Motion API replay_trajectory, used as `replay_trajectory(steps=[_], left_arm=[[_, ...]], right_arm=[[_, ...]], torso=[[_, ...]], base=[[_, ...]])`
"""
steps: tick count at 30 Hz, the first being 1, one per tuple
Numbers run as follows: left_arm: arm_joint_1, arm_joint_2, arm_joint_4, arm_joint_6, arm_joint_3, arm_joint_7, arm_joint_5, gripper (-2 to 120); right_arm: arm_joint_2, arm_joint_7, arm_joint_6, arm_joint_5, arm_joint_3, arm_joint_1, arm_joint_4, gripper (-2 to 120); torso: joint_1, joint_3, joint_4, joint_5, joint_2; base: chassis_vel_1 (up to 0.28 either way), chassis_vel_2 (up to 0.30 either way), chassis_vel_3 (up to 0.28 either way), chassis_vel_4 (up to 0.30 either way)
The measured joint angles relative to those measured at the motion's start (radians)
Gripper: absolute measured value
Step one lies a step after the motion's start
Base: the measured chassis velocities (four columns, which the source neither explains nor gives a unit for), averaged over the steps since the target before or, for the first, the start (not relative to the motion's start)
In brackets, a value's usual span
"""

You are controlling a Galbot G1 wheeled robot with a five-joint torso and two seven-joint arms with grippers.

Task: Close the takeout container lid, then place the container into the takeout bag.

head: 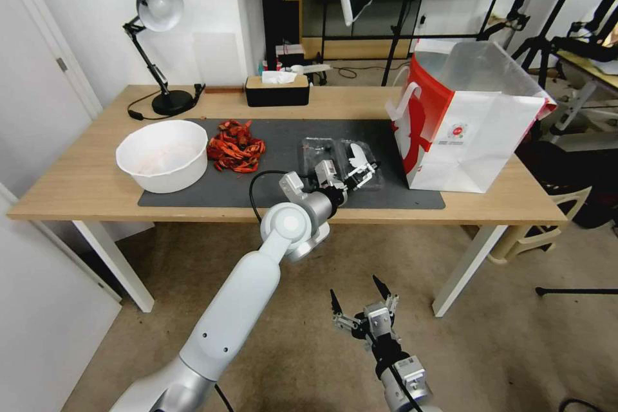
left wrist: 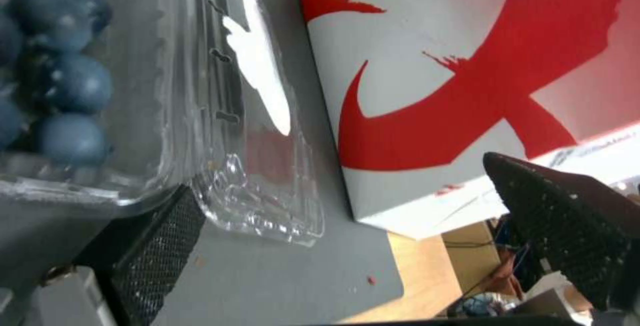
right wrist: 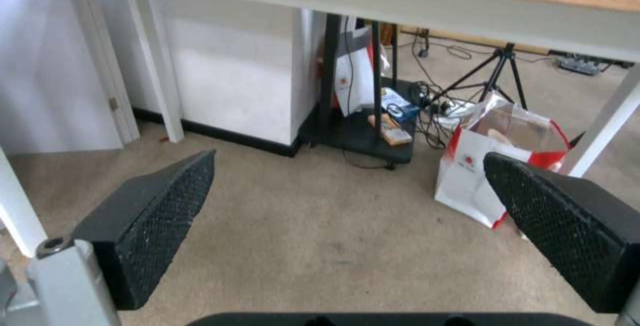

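Note:
The takeout container lies open on the dark mat, its base holding dark blueberries. The clear lid with its elongated white label is folded flat beside the base, on the side toward the takeout bag. My left gripper is open at the lid's near edge. One of its fingers sits against the container's rim, the other is out toward the bag. The bag stands upright and open at the mat's right end. My right gripper hangs open below the table.
A white bowl and a pile of red pieces sit at the mat's left. A black tissue box and a desk lamp stand at the back. Another white-and-red bag stands on the carpet under the table.

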Motion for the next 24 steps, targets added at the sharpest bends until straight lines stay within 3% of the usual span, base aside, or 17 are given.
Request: replay_trajectory(steps=[10, 24], left_arm=[[0.02, 0.0, -0.041, 0.016, 0.003, -0.013, -0.002, 100], [0.037, 0.071, -0.074, 0.041, -0.003, -0.007, 0.009, 100]], right_arm=[[-0.001, 0.001, 0.0, 0.0, -0.002, -0.002, -0.001, 100], [-0.034, -0.045, 0.0, 0.037, 0.012, -0.003, 0.032, 100]], torso=[[0.0, 0.0, 0.0, -0.0004, 0.0], [0.0, 0.0, -0.0001, 0.0003, 0.0]], base=[[0.0, 0.0, 0.0, 0.0], [0.0, 0.0, 0.0, 0.0]])
